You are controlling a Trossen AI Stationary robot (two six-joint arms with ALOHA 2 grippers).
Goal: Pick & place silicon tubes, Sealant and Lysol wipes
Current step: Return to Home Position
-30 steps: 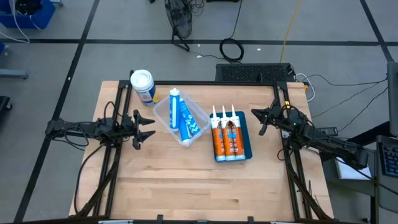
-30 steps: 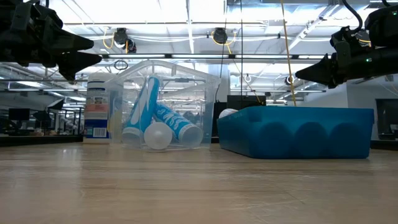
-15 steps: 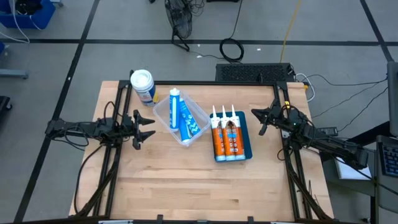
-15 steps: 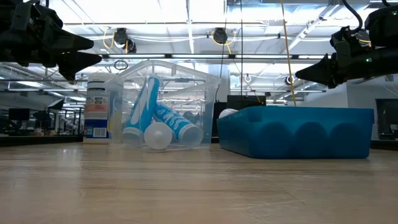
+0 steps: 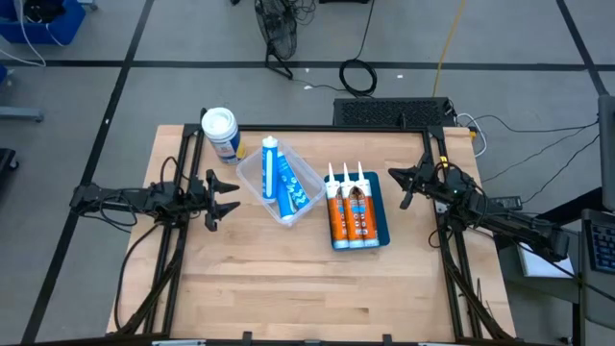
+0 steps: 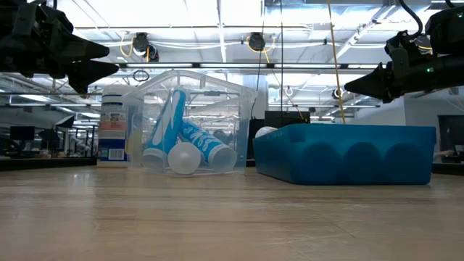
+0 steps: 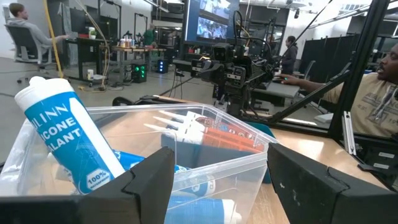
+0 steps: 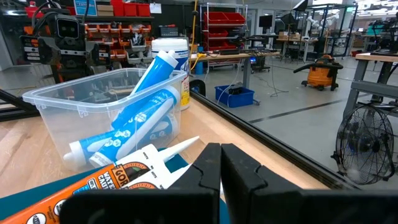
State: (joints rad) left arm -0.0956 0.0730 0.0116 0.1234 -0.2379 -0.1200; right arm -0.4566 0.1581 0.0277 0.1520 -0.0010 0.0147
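Observation:
The Lysol wipes canister (image 5: 220, 132), with a white lid, stands upright on the table's far left, behind a clear bin (image 5: 279, 183). The bin holds three blue-and-white silicone cartridges (image 7: 68, 140), one leaning on its rim. Three orange sealant tubes (image 5: 350, 213) lie side by side in a blue tray (image 5: 381, 223). My left gripper (image 5: 229, 195) is open and empty, above the table left of the bin. It faces the bin in its wrist view (image 7: 217, 186). My right gripper (image 5: 404, 185) is shut and empty, hovering right of the tray; its wrist view (image 8: 221, 180) shows the same.
The bin and the tray stand side by side at the table's middle. Bare wood (image 5: 307, 288) stretches toward the near edge. Black frame rails run along the table's left and right sides. People sit in the room beyond (image 7: 385, 81).

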